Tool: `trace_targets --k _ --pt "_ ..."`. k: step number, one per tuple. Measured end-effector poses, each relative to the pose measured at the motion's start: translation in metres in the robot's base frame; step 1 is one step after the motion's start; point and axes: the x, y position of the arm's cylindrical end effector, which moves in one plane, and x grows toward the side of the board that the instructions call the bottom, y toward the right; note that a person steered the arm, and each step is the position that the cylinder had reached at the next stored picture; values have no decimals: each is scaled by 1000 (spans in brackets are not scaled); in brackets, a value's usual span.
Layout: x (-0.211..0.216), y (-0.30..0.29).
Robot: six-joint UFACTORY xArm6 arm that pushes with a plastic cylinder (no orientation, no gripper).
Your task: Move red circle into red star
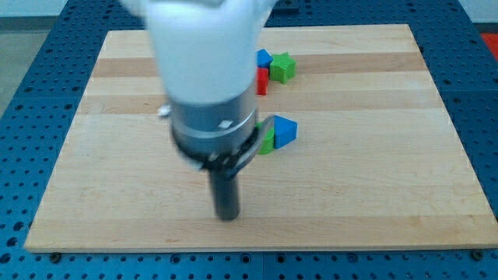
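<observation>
The rod is seen ending at my tip (226, 217), which rests low on the wooden board (373, 187), slightly left of the view's centre. There is nothing to clench or release on it; it is a bare pusher, and at this moment it is touching no block.

From the tip, the nearest blocks are found at about one o'clock: a blue block (285, 130) with a green block (267, 142) just beside it on its left, the two seemingly touching. The green one is partly hidden by the arm's grey collar (212, 128), so its shape cannot be made out.

Farther out, still toward one o'clock and near the view's top, a second cluster is seen: a small blue block (264, 58), a green star-like block (283, 68) at its right, and a red block (262, 81) just below the blue one. Only a narrow strip of this red block is shown; whether it is the circle or the star cannot be told.

The other red piece is not visible at all, and is probably hidden behind the white arm body (204, 47), which covers much of the board's upper left.

The main risk is judged to be a wrong approach: with both red pieces largely hidden and the visible one close to blue and green neighbours, a push could be delivered to the wrong block, or the neighbours could be dragged along and the cluster scattered. A glancing contact could also send the round piece sliding off line.
</observation>
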Motion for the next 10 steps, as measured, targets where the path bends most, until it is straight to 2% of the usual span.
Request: trace_targets --k 1,2,3,4,5,6,8,9,10 --pt "-14 -32" --pt "-77 -44" --pt "-84 -36" --pt "-114 5" --pt "-120 28" --pt "-149 55" --pt "-174 56" --pt "-163 57" --pt "-115 53"
